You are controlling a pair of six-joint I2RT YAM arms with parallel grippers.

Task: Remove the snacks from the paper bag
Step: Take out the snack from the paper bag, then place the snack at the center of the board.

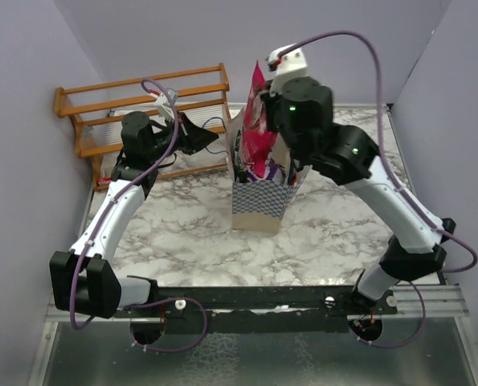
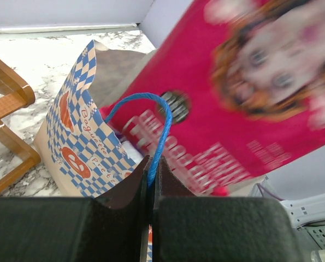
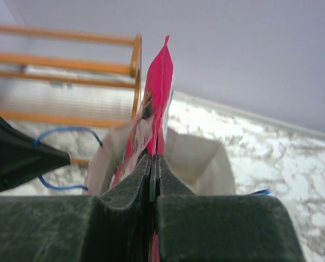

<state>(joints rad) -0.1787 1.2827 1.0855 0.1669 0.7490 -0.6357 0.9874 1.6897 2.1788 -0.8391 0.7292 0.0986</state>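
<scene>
Two tools are at work, and both are pinching something. My left tool (image 1: 195,133) is closed tight on the blue cord handle (image 2: 146,103) of the paper bag (image 1: 259,209). In the left wrist view the cord goes up in a loop from between the two black fingers of the left tool (image 2: 151,164).

My right tool (image 3: 153,161) is closed on the pink packet (image 3: 158,93). I see the packet from its thin edge there, standing straight up out of the tool. In the top view the right tool (image 1: 264,121) is mostly hidden under its own wrist, right next to the packet.

The pink packet (image 1: 257,133) sticks up high above the bag. Its lower end is inside the mouth of the bag, and its top end is well above the rim. In the left wrist view the packet (image 2: 217,109) fills the upper right of the picture and looks blurry. It has white letters on it and a picture that I cannot make out.

The bag stands upright on the marble table (image 1: 182,217), in the middle between my two arms. Its blue and white checked side (image 2: 75,136) faces the near edge of the table. A wooden rack (image 1: 142,96) stands at the far left, behind my left arm, apart from the bag.
</scene>
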